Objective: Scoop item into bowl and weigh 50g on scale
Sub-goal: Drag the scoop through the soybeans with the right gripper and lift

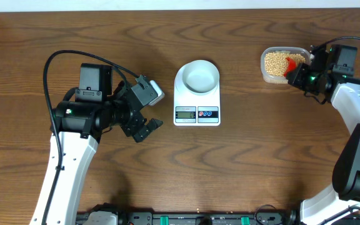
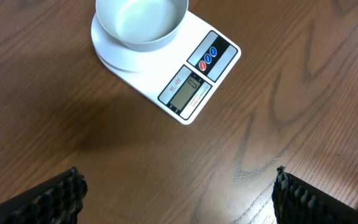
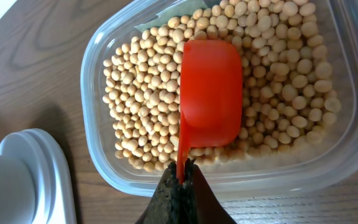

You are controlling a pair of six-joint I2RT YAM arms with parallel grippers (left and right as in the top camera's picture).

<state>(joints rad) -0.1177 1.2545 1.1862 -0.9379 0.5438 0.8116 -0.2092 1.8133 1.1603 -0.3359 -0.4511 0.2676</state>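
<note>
**Early stage: scoop in the beans, nothing in the bowl yet**

The beans [image 3: 142,93] nearly all lie in a clear plastic tub [image 3: 95,56] at the far right of the counter [image 1: 105,37]; a couple show outside it. A red scoop [image 3: 209,93] rests on top of the heap, near the middle of the tub, its handle running back over the near rim. No beans are visible on the red face turned to the right wrist camera, and it cannot be told from that view whether the scoop is mouth up or mouth down. The right claw [image 3: 182,177] is pressed together on the end of that handle, pinching it just outside the tub wall.

The bowl [image 2: 142,22] sits on the platform of the scale [image 2: 197,68], which stands at the middle of the counter, well apart from the tub. The bowl's inside is bare and pale, with no beans in it. The scale's display faces the robot and reads 0.

The left claw [image 1: 144,125] hovers over bare counter to the left of the scale, spread wide and holding nothing; the bowl and scale show ahead of it in its own wrist view.

Judged from this, the set-up is done: bowl on scale, scoop in hand and at the beans. Nearly all the work remains: filling the scoop, carrying it across to the bowl, tipping it, and repeating or trimming until the scale shows the target weight.
</note>
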